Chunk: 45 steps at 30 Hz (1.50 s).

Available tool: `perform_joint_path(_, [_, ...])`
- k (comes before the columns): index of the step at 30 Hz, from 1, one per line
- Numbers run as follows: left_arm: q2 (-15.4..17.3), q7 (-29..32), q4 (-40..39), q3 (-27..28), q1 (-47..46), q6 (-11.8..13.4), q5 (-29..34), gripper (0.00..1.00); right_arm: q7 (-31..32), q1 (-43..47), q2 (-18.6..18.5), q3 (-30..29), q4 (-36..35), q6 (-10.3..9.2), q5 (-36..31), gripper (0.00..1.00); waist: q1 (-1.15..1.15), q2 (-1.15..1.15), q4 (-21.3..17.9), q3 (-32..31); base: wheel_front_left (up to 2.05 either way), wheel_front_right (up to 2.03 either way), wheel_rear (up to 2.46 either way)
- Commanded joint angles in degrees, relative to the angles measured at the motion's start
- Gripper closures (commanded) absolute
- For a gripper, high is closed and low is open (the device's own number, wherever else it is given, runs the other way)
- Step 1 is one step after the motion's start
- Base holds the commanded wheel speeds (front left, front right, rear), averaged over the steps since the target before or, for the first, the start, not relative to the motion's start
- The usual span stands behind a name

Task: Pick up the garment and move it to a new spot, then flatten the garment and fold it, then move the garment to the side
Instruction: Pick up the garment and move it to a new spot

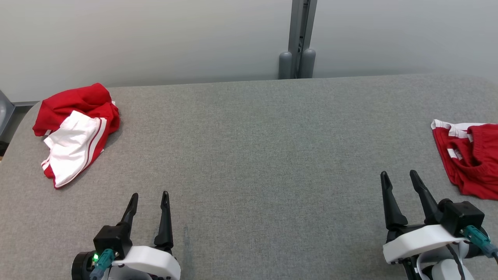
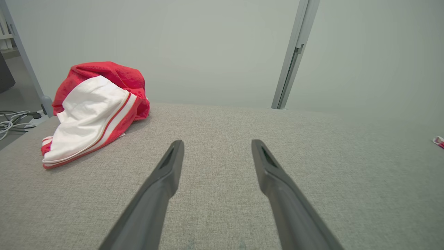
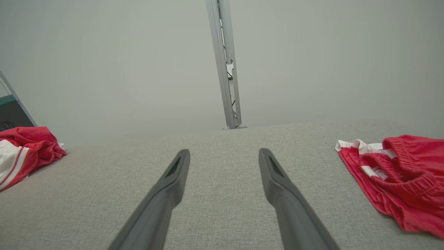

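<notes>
A crumpled red and white garment point(image 1: 76, 128) lies at the far left of the grey fabric table point(image 1: 249, 155); the left wrist view has it point(image 2: 93, 114) ahead and to the left. A second red garment point(image 1: 470, 159) with white trim and an elastic waistband lies at the right edge, and shows point(image 3: 399, 177) in the right wrist view. My left gripper point(image 1: 150, 193) stands open near the front left, apart from the left garment, with nothing between its fingers point(image 2: 217, 142). Open and empty too, my right gripper point(image 1: 398, 172) is just left of the right garment point(image 3: 224, 150).
A grey metal post point(image 1: 297, 42) rises behind the table's far edge against a pale wall. White cables point(image 2: 10, 123) lie on the floor beyond the table's left end. The table's left corners are rounded.
</notes>
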Motion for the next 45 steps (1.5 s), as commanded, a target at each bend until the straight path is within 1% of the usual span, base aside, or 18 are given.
perform_joint_path(1, [0.2, -0.3, 0.1, 0.1, -0.7, -0.3, 0.3, 0.0, 0.0, 0.3, -0.3, 0.1, 0.0, 0.01, 0.2, 0.0, 0.0, 0.0, 0.0, 0.0, 0.0, 0.0, 0.0])
perform_joint_path(9, [0.2, -0.3, -0.1, 0.1, -1.0, -0.4, 0.4, 0.0, -0.1, 0.3, -0.3, 0.0, 0.3, 0.02, 0.0, 0.0, 0.0, 0.0, 0.4, 0.2, 0.0, 0.0, 0.0])
perform_joint_path(16, [0.2, -0.3, -0.6, 0.1, -1.7, -0.5, 0.5, 0.0, 0.0, 0.0, -0.3, 0.2, 0.1, 0.01, -0.7, 0.0, 0.0, 0.0, 2.9, 0.6, 0.0, 0.0, 0.0])
perform_joint_path(21, [0.2, -0.2, -1.1, 0.4, -1.9, -0.3, 0.5, 0.0, 0.1, -0.2, -0.3, 0.5, -0.5, 0.02, -0.9, 0.0, 0.0, 0.0, 8.4, 0.5, 0.0, 0.0, 0.0])
perform_joint_path(26, [0.2, -0.2, -1.0, 0.6, -1.7, -0.6, 0.3, 0.0, 0.4, 0.0, -0.3, 0.5, -0.8, 0.01, -1.3, 0.0, 0.0, 0.0, 14.5, 0.2, 0.0, 0.0, 0.0])
perform_joint_path(27, [0.2, -0.2, -1.0, 0.6, -1.7, -0.6, 0.3, 0.0, 0.4, 0.0, -0.3, 0.5, -0.8, 0.01, -1.3, 0.0, 0.0, 0.0, 14.5, 0.2, 0.0, 0.0, 0.0])
perform_joint_path(34, [0.2, -0.2, -1.0, 0.7, -1.2, -0.7, 0.2, 0.0, 1.0, 0.4, -0.3, 0.8, -1.4, 0.01, -1.4, 0.0, 0.0, 0.0, 22.2, 0.0, 0.0, 0.0, 0.0])
perform_joint_path(40, [0.1, -0.2, -0.9, 0.8, -0.6, -0.7, -0.1, 0.0, 1.2, 0.4, -0.3, 1.5, -1.5, 0.02, -1.3, 0.0, 0.0, 0.0, 26.3, -0.1, 0.0, 0.0, 0.0])
perform_joint_path(45, [0.1, -0.2, -1.1, 1.4, -0.6, -1.0, -0.2, 0.0, 1.4, 0.1, -0.3, 1.8, -1.8, 0.01, -1.5, 0.0, 0.0, 0.0, 27.5, 0.3, 0.0, 0.0, 0.0])
